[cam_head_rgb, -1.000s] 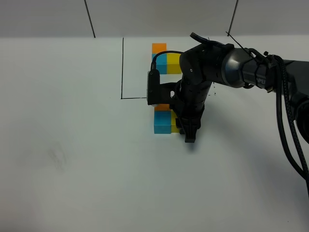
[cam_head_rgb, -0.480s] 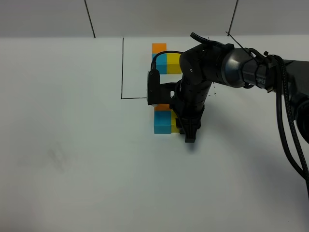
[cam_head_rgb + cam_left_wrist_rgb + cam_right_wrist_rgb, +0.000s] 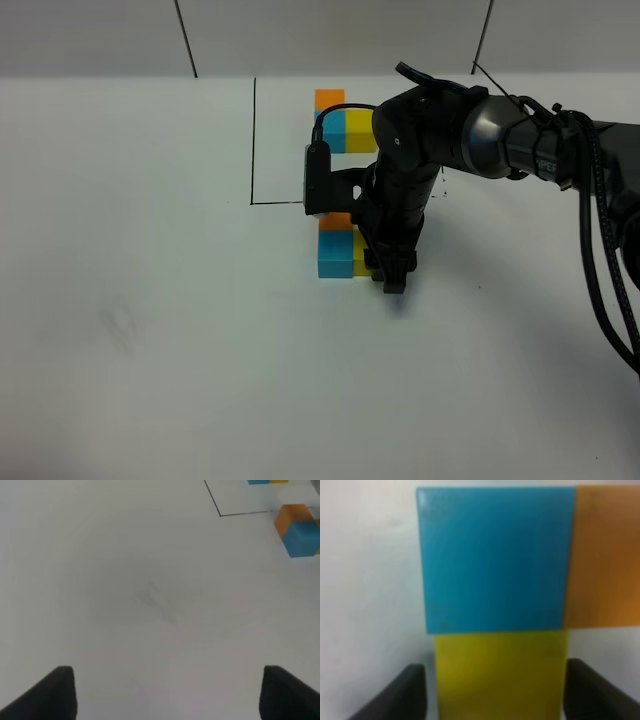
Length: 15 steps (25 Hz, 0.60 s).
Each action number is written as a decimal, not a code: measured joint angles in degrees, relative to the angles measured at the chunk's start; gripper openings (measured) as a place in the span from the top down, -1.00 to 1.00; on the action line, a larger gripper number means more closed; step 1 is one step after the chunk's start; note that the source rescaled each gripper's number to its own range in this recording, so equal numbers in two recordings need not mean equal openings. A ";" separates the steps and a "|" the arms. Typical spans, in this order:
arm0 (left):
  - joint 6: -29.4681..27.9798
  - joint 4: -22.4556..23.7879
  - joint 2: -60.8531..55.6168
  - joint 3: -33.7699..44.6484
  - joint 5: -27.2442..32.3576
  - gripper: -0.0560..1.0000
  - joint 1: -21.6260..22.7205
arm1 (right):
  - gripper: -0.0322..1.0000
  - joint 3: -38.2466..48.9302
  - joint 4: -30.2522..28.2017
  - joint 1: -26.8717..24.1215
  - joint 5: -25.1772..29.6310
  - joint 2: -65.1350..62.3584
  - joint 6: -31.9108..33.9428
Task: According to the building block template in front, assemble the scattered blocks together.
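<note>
Right pincer (image 3: 392, 270): lowered over the loose cubes in the middle of the table (image 3: 150, 350), fingers pointing down. In its wrist view the two dark fingertips (image 3: 395, 692) stand either side of the yellow cube (image 3: 501, 672), each with a thin strip of white table between it and the cube's side; apart, not clamped on the cube.

Left pincer (image 3: 165, 692): fingers wide apart, nothing between them, over bare white table well off from the cubes.

Loose cubes, three, joined face to face in an L:
- blue cube (image 3: 334, 254), at the corner of the L, on the left of the group in the high view;
- orange cube (image 3: 336, 221), touching the blue one on its far side, partly under the arm's camera;
- yellow cube, touching the blue one on its right, mostly hidden by the pincer in the high view.
The group lies just in front of the near black line of the template.

Template (image 3: 345, 122): a black-lined rectangle on the table, far side, holding an orange, blue and yellow cluster in an L; its right part is hidden by the arm.
</note>
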 joint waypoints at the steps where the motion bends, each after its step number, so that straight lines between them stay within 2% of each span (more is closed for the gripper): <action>1: 0.00 0.00 0.00 0.00 0.00 -0.30 0.00 | 0.18 0.00 -0.06 0.00 0.07 -0.75 0.26; 4: 0.00 0.00 0.00 0.00 0.00 -0.30 0.00 | -0.14 0.00 -0.37 -0.16 1.18 -4.40 3.09; 7: 0.00 0.00 0.00 0.00 0.00 -0.30 0.00 | -0.37 0.00 -0.17 -2.22 3.80 -7.87 10.03; 11: 0.00 0.00 0.00 0.00 0.00 -0.30 0.00 | -0.57 0.35 0.08 -10.06 7.45 -12.12 23.38; 15: 0.00 0.00 0.00 0.00 0.00 -0.30 0.00 | -0.73 5.33 0.18 -18.70 5.56 -20.09 32.80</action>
